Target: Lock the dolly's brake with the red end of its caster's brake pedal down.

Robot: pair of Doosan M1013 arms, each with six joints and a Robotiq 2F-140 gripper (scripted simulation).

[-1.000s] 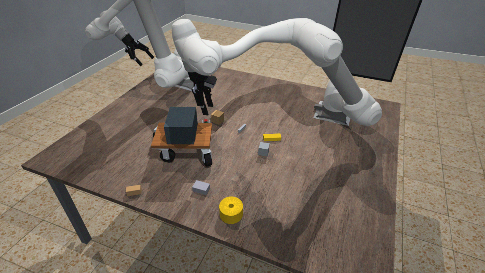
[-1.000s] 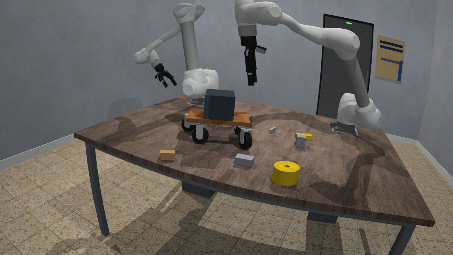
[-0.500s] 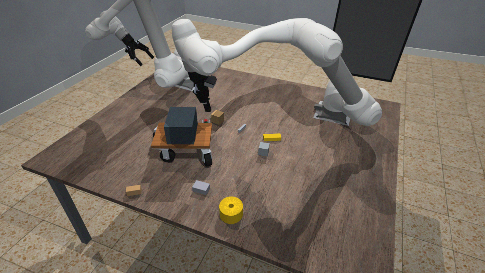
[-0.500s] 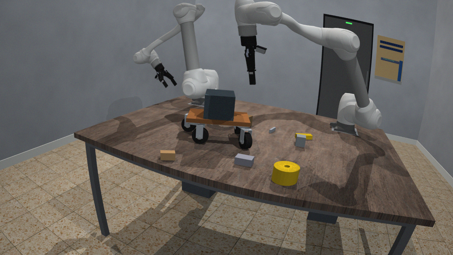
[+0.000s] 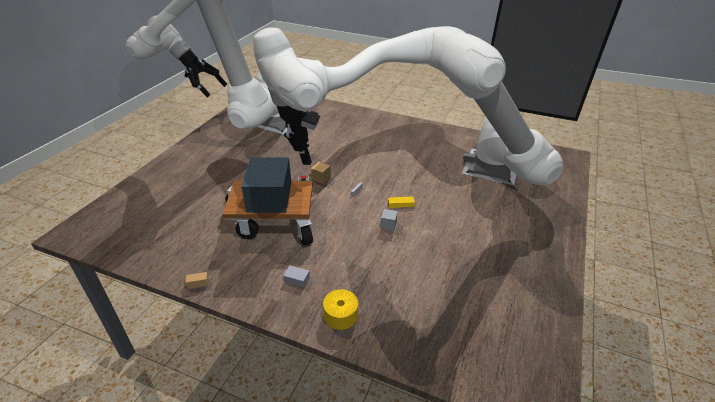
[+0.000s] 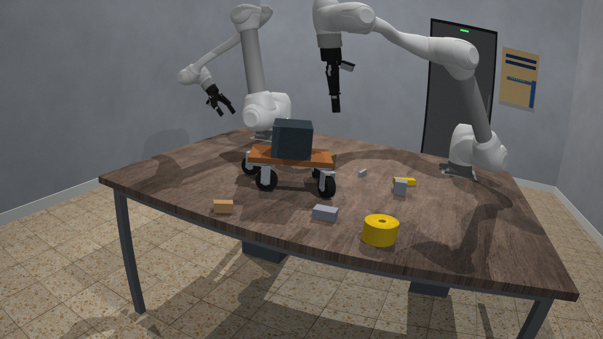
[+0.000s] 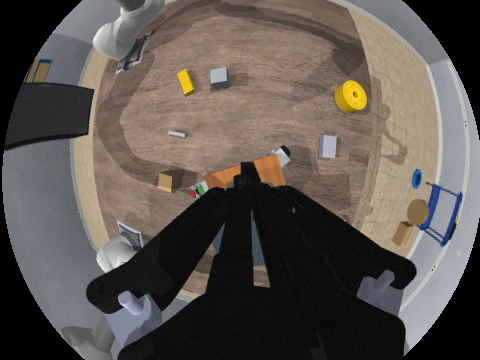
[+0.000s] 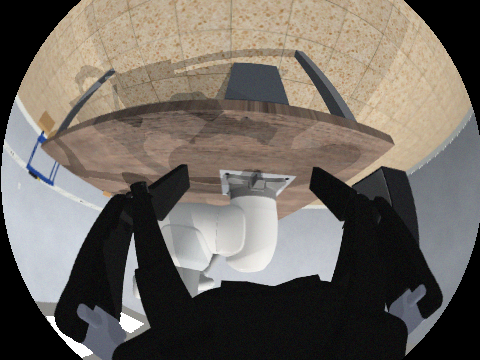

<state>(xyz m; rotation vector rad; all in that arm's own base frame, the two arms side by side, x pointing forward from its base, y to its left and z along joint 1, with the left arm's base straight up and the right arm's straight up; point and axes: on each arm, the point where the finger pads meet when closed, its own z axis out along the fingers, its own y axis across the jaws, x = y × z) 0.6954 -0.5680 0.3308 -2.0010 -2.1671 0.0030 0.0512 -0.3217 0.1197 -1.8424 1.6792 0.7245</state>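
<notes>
"Contents?"
"Dolly point(image 5: 300, 200) point(image 6: 322, 157) point(image 7: 270, 167), orange deck, left of centre in the top view; carries one dark box point(image 5: 266, 185) point(image 6: 292, 139) point(image 7: 257, 250)."
"Jaws?"
"Left arm point(image 5: 380, 52) point(image 6: 400, 36) point(image 7: 117, 37): shut, empty. Right arm point(image 5: 224, 39) point(image 6: 253, 63) point(image 7: 112, 255) point(image 8: 252, 235): wide open, empty."

The left pincer point(image 5: 306, 158) point(image 6: 335, 105) point(image 7: 246, 172) has closed. A second before, its two black fingers point(image 5: 305, 153) point(image 6: 335, 104) stood parted, showing as separate prongs in the top view and slightly offset prongs in the exterior view. By half a second before, they had come together, and they now read as one narrow column in both views, with nothing held between them. The gap that showed between the tips is gone.
</notes>
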